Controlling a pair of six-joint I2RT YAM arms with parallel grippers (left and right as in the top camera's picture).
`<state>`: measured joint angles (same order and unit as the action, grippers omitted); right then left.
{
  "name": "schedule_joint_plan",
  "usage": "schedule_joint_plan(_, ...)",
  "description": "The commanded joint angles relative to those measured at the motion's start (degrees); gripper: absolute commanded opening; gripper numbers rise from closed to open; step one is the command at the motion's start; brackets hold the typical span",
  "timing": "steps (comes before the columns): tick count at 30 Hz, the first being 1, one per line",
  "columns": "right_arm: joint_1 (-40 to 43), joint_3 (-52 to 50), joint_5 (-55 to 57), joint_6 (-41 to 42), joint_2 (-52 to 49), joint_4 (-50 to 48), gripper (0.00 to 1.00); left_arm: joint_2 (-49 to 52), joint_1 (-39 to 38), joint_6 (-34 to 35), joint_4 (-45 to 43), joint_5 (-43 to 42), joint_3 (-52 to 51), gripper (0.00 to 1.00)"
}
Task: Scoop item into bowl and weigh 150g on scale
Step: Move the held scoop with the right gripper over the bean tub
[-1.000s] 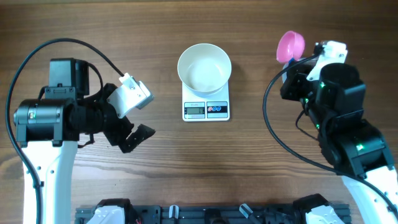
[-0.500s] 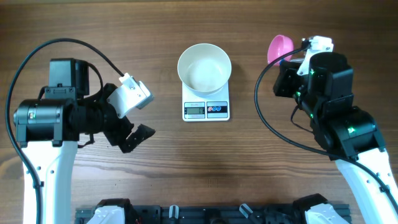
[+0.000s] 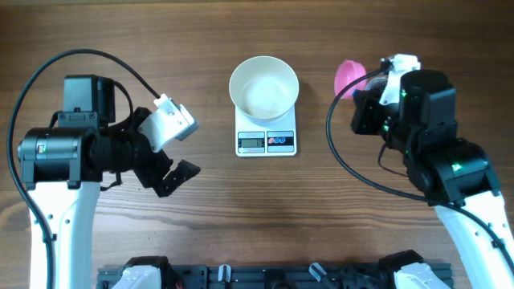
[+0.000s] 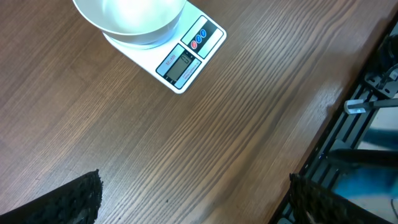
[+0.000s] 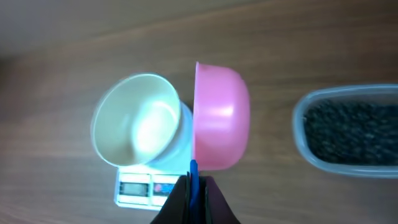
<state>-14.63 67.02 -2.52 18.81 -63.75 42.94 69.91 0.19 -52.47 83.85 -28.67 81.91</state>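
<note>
The white bowl [image 3: 263, 87] stands on the white scale [image 3: 266, 142], and its inside looks bare. My right gripper [image 3: 371, 83] is shut on the blue handle [image 5: 193, 177] of a pink scoop [image 3: 349, 74], just right of the bowl. In the right wrist view the pink scoop [image 5: 221, 118] is turned on its side with its rim toward the bowl [image 5: 137, 119]. I cannot see what is in it. The item, black grains [image 5: 349, 124], lies in a clear tub [image 5: 300, 134] to the right. My left gripper [image 3: 173, 154] hangs open over bare wood, left of the scale.
The left wrist view shows the bowl [image 4: 130, 15] and scale [image 4: 186, 59] ahead, and a black rail [image 4: 354, 134] along the table's near edge. The right arm covers the tub in the overhead view.
My right gripper has carried the pink scoop left, closer to the bowl. The left arm has not moved.
</note>
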Motion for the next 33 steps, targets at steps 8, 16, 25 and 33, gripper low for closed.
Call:
schedule_joint_plan(8,0.79,5.38,15.89,-12.37,-7.48,4.33,0.04,0.28,0.31,-1.14,-0.04,-1.51,-0.37,1.00)
schedule_joint_plan(16,1.22,5.40,24.33,-8.55,-12.35,0.11,0.04,0.31,0.31,-1.11,-0.04,-1.51,-0.37,1.00)
schedule_joint_plan(25,3.78,8.13,21.14,-10.88,-13.77,2.89,0.04,0.28,0.31,-1.11,-0.04,-1.51,-0.37,1.00)
schedule_joint_plan(33,11.74,9.46,20.90,-26.32,-21.20,7.17,0.04,0.31,0.31,-1.14,-0.04,-1.51,-0.37,1.00)
